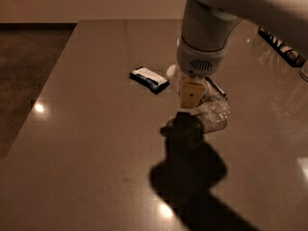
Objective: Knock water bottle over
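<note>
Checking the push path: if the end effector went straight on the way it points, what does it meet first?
Likely the water bottle: the end effector points down toward the table, overlapping the bottle's clear body in view. Below that, only tabletop. Depth is unclear; they may already touch.
</note>
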Tool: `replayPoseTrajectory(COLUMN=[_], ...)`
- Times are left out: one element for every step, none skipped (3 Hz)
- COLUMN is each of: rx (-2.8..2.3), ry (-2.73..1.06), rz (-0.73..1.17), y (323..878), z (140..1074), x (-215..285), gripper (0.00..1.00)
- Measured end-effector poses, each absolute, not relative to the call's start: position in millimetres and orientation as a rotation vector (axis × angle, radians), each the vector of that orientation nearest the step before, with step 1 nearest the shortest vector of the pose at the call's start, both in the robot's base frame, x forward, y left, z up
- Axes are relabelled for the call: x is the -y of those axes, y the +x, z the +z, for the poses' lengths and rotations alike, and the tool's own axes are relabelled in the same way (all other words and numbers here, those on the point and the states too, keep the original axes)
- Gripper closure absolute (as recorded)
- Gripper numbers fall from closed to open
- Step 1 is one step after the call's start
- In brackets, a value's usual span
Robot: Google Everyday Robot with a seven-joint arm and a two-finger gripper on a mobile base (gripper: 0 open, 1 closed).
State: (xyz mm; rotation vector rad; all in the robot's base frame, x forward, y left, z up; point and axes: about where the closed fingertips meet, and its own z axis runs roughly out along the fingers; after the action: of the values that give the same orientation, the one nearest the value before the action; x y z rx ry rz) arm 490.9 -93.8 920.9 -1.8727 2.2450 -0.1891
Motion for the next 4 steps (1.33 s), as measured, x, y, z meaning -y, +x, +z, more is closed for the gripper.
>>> replayPoseTrajectory(rx=[-2.268,-2.27,-2.264,-2.256], ry=[-1.943,-2.017,-2.085,-2.143], rz=[-0.299,-0.32,-0.293,-0.194], y=[491,484,472,454], z=[905,888,872,849], x=[105,106,102,95], gripper=[0.59,0.36,0.12,0.0])
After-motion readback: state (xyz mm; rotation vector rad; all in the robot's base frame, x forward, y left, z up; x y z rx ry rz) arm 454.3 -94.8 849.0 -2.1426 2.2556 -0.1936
